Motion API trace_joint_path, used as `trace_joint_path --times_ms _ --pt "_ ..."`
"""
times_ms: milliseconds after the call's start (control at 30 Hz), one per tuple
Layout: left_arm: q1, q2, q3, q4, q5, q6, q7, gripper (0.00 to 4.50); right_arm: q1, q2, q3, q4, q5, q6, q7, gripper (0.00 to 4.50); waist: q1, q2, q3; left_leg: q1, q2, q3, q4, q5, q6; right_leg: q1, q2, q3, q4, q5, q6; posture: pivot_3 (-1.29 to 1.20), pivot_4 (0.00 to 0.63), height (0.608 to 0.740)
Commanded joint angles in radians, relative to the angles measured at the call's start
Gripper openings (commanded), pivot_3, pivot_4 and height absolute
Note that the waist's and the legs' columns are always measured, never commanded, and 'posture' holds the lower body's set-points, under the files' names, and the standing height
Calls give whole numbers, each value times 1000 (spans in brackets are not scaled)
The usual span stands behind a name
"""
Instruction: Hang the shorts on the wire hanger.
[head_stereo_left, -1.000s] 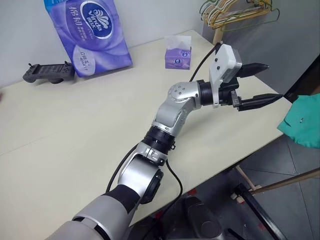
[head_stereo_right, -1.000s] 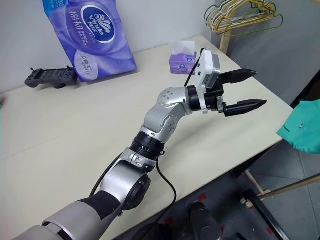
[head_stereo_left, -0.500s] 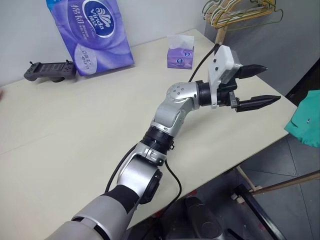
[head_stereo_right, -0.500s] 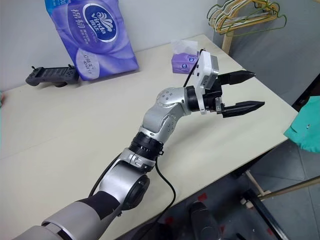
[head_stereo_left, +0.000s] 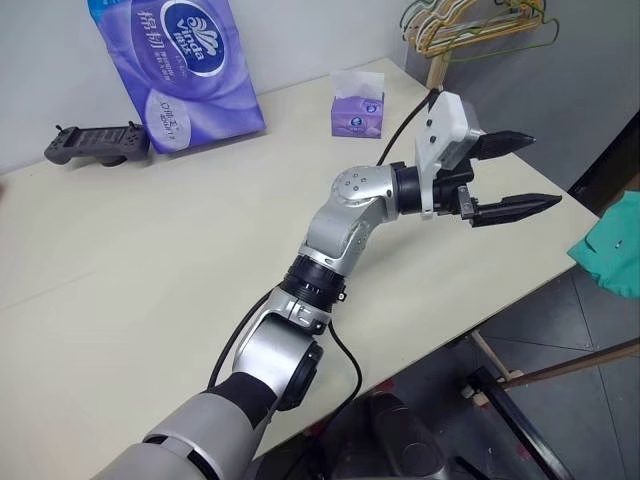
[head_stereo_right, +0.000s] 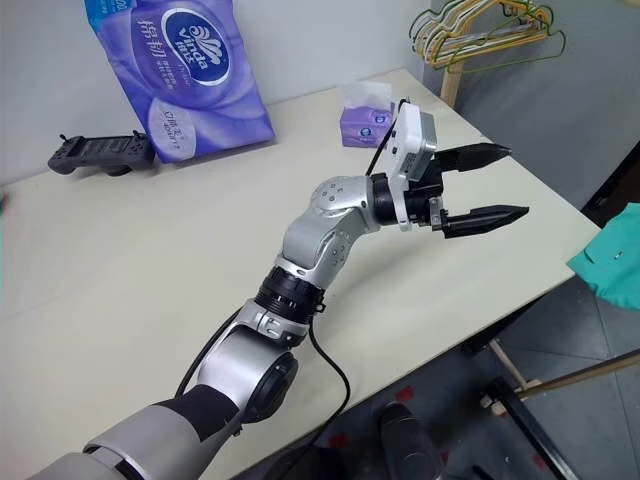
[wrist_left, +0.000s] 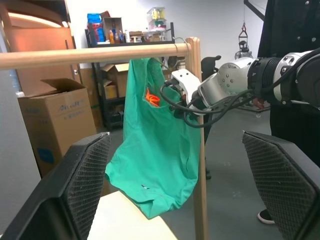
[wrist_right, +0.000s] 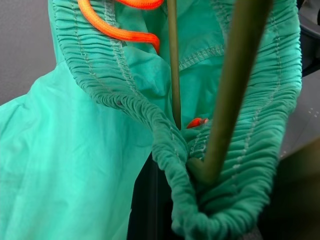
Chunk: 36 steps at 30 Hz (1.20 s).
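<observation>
Cut off and hidden parts

In the head views the shorts (head_stereo_left: 612, 245) ran off the frame edge beyond the surface (head_stereo_left: 150, 250), leaving one teal corner. In the right wrist view the wire hanger (wrist_right: 173, 60) vanished into their waistband, and the right end effector's fingers stayed buried under the bunched fabric, its grip unseen.

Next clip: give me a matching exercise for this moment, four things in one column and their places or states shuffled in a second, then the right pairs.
Things:
1. shorts
2. left gripper
3. tissue box
4. game controller

Places or states:
A. lying on the table beside the big purple pack
B. hanging down from the wooden rail
C. open, held above the table's far corner
D. standing on the table near the bunch of hangers

Pairs: 1-B, 2-C, 3-D, 4-A
</observation>
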Motion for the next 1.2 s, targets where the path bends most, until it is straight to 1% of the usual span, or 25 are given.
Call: trace_joint_path --times_ms 33,333,800,1200 --pt "-3 -1 -7 -40 -6 0 6 4467 0 -35 -15 -22 13 -14 10 0 0 0 0 0 0 0 0 0 0 0 0 0 0 0 0 -252 200 740" --pt "-21 1 -2 -14 1 -15 5 4467 -12 -26 -17 -25 18 -3 8 0 0 0 0 0 0 0 0 0 0 0 0 0 0 0 0 -250 192 740" --pt "-27 12 0 -4 5 -24 5 4467 11 14 -13 -25 38 21 9 0 0 0 0 0 0 0 2 0 0 0 0 0 2 0 0 -238 184 740" --pt "-31 13 2 0 5 -32 7 4467 -22 -1 28 -37 13 11 26 0 0 1 -1 0 0 0 2 0 0 0 0 1 2 0 0 -241 182 740"
